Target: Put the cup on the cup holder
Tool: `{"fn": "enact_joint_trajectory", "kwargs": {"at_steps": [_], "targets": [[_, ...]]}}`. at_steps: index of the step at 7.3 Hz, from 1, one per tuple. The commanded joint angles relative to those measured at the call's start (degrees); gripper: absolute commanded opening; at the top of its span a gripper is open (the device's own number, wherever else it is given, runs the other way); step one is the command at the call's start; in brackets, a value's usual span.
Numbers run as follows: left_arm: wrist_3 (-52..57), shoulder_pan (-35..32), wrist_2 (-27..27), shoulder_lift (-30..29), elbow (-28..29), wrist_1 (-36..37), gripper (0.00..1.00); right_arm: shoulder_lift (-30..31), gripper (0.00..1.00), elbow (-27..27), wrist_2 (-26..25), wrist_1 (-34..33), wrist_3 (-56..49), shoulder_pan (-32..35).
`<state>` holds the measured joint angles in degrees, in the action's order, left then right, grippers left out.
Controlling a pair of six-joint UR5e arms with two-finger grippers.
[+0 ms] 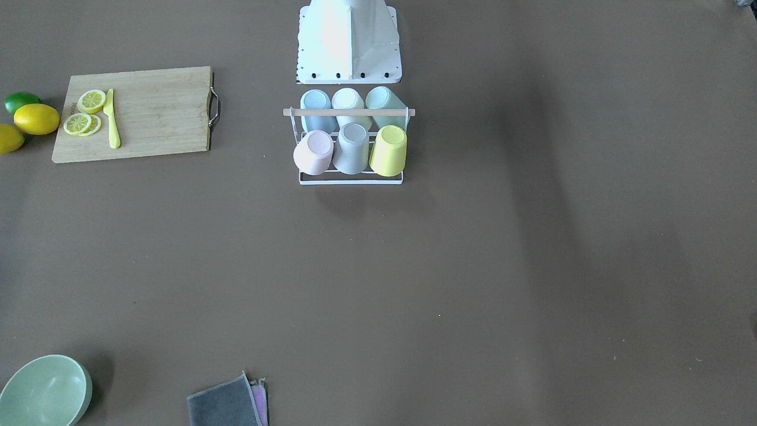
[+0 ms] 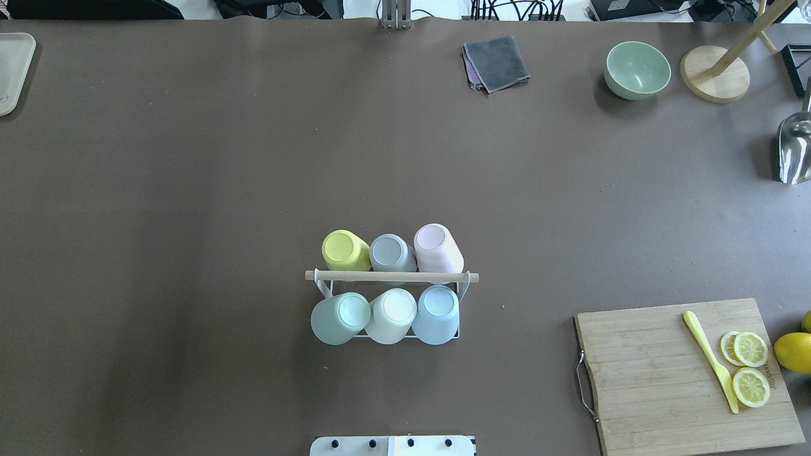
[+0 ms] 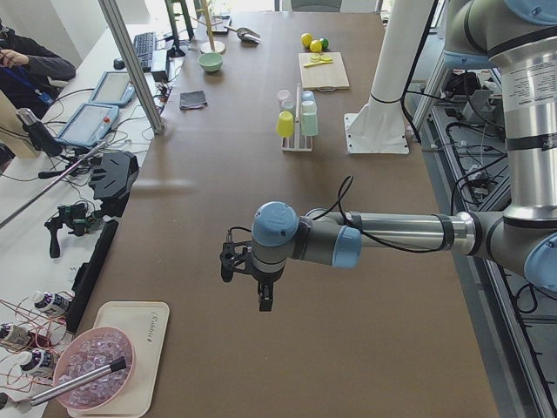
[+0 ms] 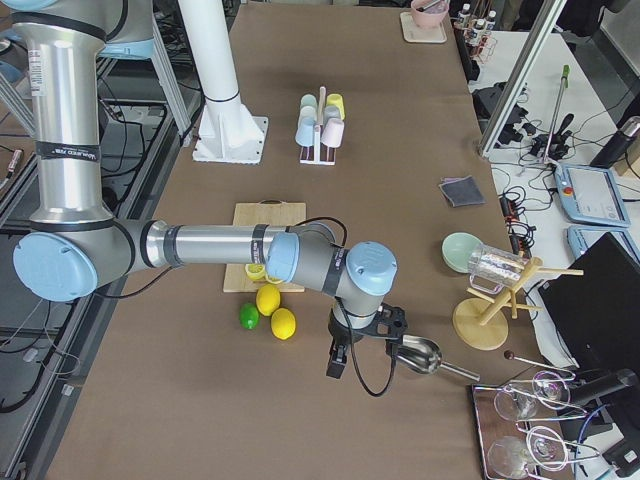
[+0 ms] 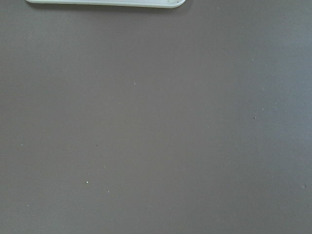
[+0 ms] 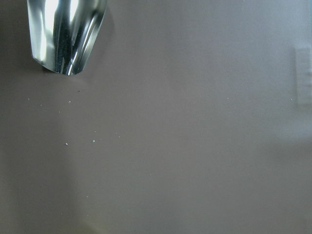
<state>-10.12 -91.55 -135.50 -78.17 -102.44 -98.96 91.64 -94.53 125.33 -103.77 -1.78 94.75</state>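
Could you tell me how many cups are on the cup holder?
6, all on the cup holder: yellow, grey, pink in the far row; green, white, blue nearest the robot.

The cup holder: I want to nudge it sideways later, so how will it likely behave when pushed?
The cup holder is thin wire, so probably light and easily slid. Its six cups sit upturned above the base, so a shove at the wooden rod might tip it; push low.
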Motion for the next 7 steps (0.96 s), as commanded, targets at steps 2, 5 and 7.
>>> {"fn": "enact_joint_trajectory", "kwargs": {"at_steps": [2, 5, 7], "targets": [[-0.1, 0.1, 0.1, -0.5, 0.8, -0.2, 0.99, 0.1, 1.00, 0.0, 0.3, 0.6, 0.6, 0.0], [0.0, 0.0, 0.0, -0.4, 0.2, -1.7, 0.99, 0.5, 1.00, -3.4, 0.3, 1.4, -0.6, 0.0], [-0.1, -0.2, 0.0, -0.3, 0.1, -2.1, 0.99, 7.4, 1.00, -6.3, 0.6, 11.0, -1.9, 0.0]]}}
